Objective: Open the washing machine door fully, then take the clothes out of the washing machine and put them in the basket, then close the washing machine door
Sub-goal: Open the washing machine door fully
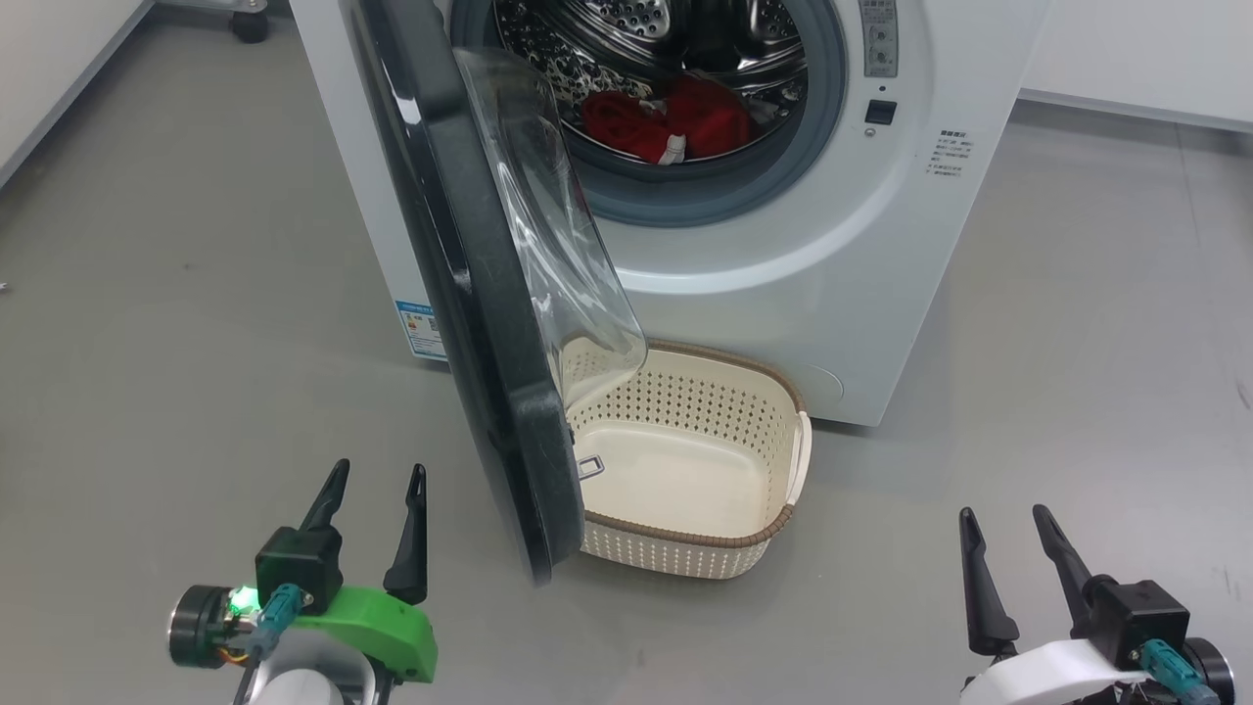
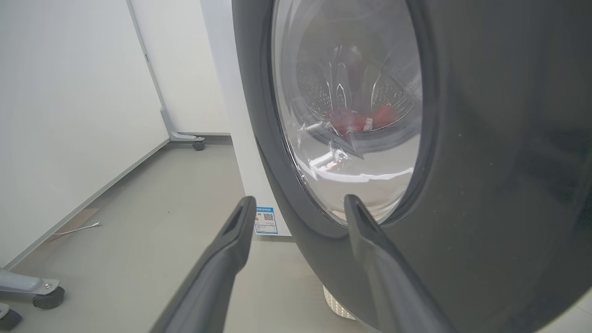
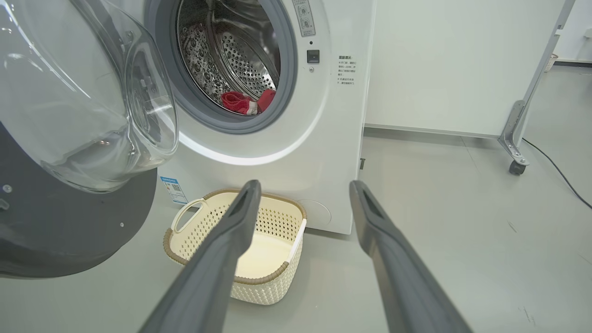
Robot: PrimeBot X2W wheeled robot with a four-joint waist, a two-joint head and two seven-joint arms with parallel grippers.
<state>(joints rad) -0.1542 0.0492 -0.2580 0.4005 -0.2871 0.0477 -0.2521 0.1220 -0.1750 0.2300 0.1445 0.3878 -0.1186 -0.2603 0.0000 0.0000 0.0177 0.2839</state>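
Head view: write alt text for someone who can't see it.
A white washing machine stands with its black door swung open and red clothes lying in the drum. An empty cream basket sits on the floor at its foot; the left pincer and right pincer are open in the foreground.

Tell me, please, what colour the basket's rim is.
Brown; the basket rim shows best in the head view.

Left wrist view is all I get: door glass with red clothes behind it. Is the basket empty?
Observer: Yes, the basket is empty, on the floor in front of the machine.
Operator: Where is the door relative to it?
Observer: The door is partly open, beside the basket's left end, with a gap between them in the right wrist view.
Operator: And the right pincer?
Observer: The right pincer is open and holds nothing, well short of the basket.
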